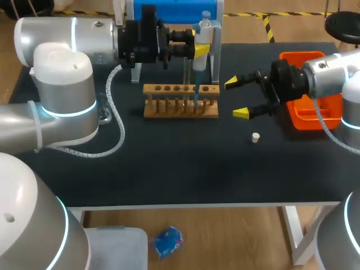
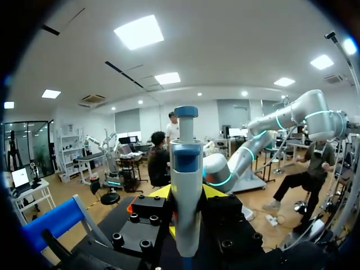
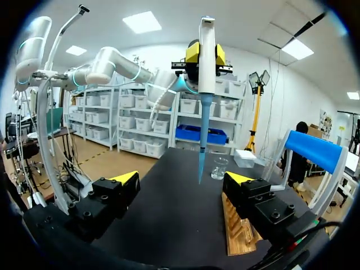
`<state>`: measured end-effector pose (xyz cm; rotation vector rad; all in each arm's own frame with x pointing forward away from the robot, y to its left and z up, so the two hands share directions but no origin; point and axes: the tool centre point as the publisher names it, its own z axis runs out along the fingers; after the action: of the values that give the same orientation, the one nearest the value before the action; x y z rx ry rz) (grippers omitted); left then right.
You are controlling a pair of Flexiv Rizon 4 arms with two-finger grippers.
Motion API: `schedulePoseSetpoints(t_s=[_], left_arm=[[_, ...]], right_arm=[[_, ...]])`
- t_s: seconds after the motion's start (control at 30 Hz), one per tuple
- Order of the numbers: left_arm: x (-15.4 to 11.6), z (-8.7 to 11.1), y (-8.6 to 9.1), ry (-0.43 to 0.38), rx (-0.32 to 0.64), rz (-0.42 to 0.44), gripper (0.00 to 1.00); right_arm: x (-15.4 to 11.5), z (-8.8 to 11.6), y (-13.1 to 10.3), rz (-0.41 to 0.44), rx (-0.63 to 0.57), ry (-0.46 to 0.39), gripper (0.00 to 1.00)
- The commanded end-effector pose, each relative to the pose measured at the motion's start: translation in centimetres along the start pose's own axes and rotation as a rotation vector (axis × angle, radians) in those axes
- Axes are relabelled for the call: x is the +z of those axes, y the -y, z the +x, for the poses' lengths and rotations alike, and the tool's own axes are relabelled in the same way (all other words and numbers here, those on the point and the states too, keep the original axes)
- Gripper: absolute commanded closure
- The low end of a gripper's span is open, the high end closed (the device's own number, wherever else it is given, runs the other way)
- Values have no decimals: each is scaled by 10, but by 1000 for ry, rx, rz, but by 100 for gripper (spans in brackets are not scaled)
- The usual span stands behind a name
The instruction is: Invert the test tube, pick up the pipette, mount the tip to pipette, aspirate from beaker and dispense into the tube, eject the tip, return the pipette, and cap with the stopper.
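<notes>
A black-topped table (image 1: 169,174) stands on white legs (image 1: 296,230) over a wooden floor (image 1: 236,236). Yellow-and-black tape (image 1: 269,28) marks the floor behind the table, near a black stool (image 1: 343,25). Under the table's front edge sit a clear plastic box (image 1: 118,247) and a small blue bundle (image 1: 167,242).

The room is a large hall with a white ceiling (image 2: 236,50) and bright square light panels (image 2: 139,31). One white wall (image 3: 270,62) is lined with shelves (image 3: 140,121) holding rows of pale bins. A yellow tripod lamp stand (image 3: 257,107) rises beside them. On another side, a dark-framed glass partition (image 2: 14,146) stands behind a desk (image 2: 31,194) with a lit screen.
</notes>
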<state>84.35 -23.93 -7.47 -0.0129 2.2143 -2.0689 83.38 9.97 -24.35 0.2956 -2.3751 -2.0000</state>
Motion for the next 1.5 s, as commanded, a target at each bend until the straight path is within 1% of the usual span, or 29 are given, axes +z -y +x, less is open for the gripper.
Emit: schedulePoseSetpoints(t_s=[0.03, 0.13, 0.17, 0.27, 0.33, 0.5, 0.63, 0.9, 1.0, 1.1, 1.3, 1.5], left_arm=[[0, 1, 0, 4, 1, 2, 100], [0, 1, 0, 4, 1, 2, 100], [0, 1, 0, 4, 1, 2, 100], [2, 1, -19, 14, -33, 18, 100], [3, 3, -31, 20, -48, 17, 100], [3, 5, -45, 29, -75, 25, 100], [5, 7, -52, 35, -82, 36, 100], [7, 10, -62, 42, -93, 47, 100], [7, 10, -66, 42, -96, 40, 100], [6, 10, -68, 44, -98, 39, 100], [6, 11, -74, 50, -104, 40, 100], [8, 10, -77, 49, -104, 39, 100]], right_arm=[[0, -1, 0, 0, 0, -2, 0], [0, -1, 0, 0, 0, -2, 0], [1, -3, 1, -24, 19, -13, 0], [6, -9, 3, -60, 61, -23, 0], [11, -11, 2, -98, 87, -30, 0], [20, -15, -5, -103, 125, -29, 0], [27, -19, -12, -115, 124, -12, 0], [47, -27, -28, -126, 101, -10, 0], [53, -28, -34, -109, 94, 0, 0], [58, -27, -40, -122, 92, -2, 0], [67, -25, -45, -126, 86, -4, 0], [74, -26, -47, -140, 93, -11, 0]])
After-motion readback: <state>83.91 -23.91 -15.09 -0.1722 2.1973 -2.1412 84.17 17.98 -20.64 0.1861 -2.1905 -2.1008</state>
